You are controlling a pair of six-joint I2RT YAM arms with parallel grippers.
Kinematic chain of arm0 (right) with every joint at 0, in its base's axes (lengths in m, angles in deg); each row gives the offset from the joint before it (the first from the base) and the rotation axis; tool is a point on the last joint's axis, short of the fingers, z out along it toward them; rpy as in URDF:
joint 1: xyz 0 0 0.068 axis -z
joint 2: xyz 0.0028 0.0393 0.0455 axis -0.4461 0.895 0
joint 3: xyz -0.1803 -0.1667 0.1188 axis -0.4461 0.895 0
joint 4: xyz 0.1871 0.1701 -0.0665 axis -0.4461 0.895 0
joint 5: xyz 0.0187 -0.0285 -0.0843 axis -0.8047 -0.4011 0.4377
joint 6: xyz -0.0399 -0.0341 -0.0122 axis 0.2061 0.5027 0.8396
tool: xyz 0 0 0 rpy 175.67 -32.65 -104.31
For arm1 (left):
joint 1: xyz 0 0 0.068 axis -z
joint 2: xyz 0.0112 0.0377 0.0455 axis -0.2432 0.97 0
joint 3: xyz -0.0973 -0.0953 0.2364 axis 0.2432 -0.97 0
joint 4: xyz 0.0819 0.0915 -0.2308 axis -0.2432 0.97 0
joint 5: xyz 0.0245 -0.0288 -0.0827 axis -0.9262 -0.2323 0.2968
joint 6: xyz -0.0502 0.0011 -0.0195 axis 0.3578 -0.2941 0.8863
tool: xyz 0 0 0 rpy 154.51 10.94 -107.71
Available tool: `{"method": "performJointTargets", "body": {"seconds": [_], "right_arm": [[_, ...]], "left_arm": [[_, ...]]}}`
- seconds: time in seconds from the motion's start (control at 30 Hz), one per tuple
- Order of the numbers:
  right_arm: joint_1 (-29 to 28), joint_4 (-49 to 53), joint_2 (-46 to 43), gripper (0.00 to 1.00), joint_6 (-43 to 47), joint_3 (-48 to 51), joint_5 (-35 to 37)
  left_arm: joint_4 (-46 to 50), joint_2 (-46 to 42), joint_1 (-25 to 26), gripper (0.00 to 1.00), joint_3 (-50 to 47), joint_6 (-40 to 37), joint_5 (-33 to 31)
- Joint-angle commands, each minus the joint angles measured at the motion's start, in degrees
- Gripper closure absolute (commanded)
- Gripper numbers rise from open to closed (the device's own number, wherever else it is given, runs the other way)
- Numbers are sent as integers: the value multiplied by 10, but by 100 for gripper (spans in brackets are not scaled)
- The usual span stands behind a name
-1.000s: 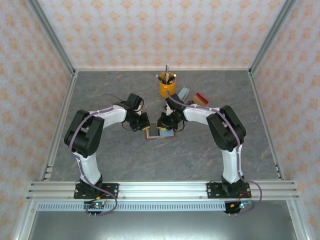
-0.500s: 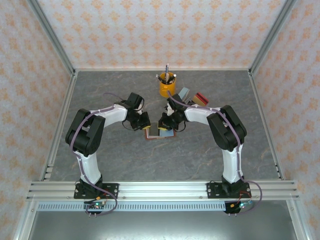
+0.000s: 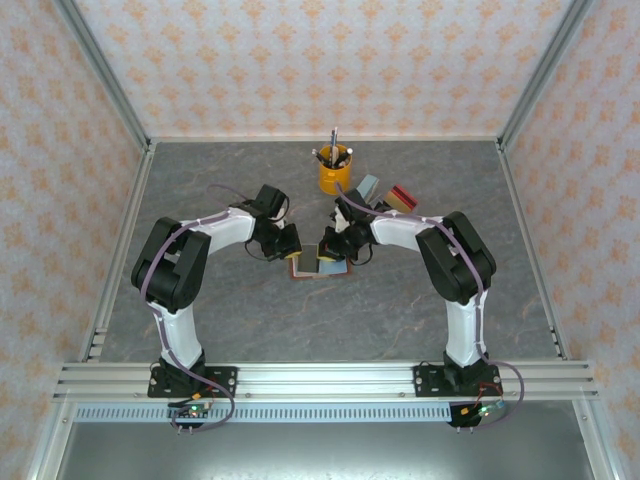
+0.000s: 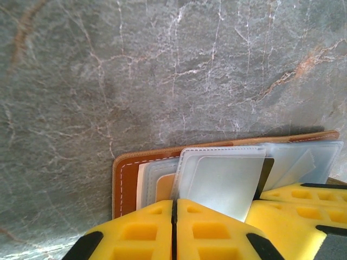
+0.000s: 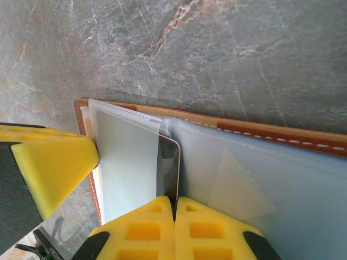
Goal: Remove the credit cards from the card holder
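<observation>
card holder lying open, left gripper and right gripper both squeezed tight at bottom centre, dark card edge right above the right one's seam

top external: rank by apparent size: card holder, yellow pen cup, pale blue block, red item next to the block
1. card holder: widest footprint, though partly covered.
2. yellow pen cup: close behind; this order is unsure.
3. pale blue block and red item: look alike, not ranked.
</observation>
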Motion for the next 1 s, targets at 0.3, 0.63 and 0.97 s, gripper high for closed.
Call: {"method": "performJointTargets", "body": {"seconds": [0.3,0.63,0.97], "right_arm": [[1,69,-7,95,31,-5,56],[0,79,4,95,53,-29,41],[1,103,20,95,73,-52,56]], "left_arm": [[75,-40,-3,88,21,-36,-37],[20,-28,12,88,15,-27,30],[56,25,21,92,29,-36,-17]]}}
